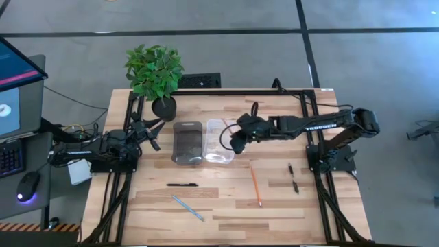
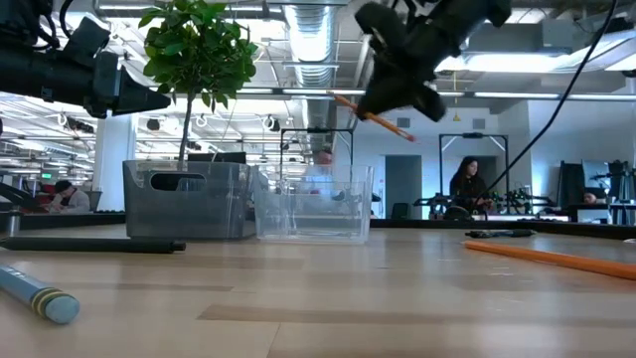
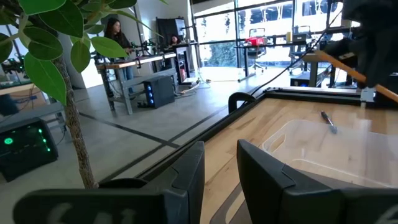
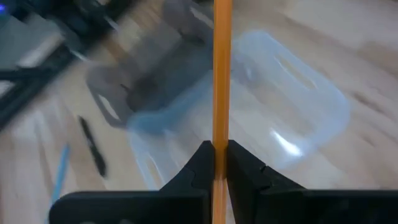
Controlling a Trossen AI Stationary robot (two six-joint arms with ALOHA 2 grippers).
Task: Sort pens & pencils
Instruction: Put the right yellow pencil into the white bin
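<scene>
Right claw (image 4: pixel 216 163) pinches orange pencil (image 4: pixel 222 74); arm (image 1: pixel 322 125) reads "TROSSEN".

A potted green plant (image 1: pixel 155 74) stands at the far edge of the light wooden table (image 1: pixel 226 213), its dark pot (image 1: pixel 164 107) just behind the grey bin. A black aluminium frame (image 1: pixel 310 103) runs around the tabletop. Off the table's left side sit a monitor (image 1: pixel 15 86), a keyboard (image 1: pixel 9 156) and a mouse (image 1: pixel 27 185). Across the room, a person (image 2: pixel 467 187) stands among desks beneath exposed ceiling ducts (image 2: pixel 313 30).
</scene>
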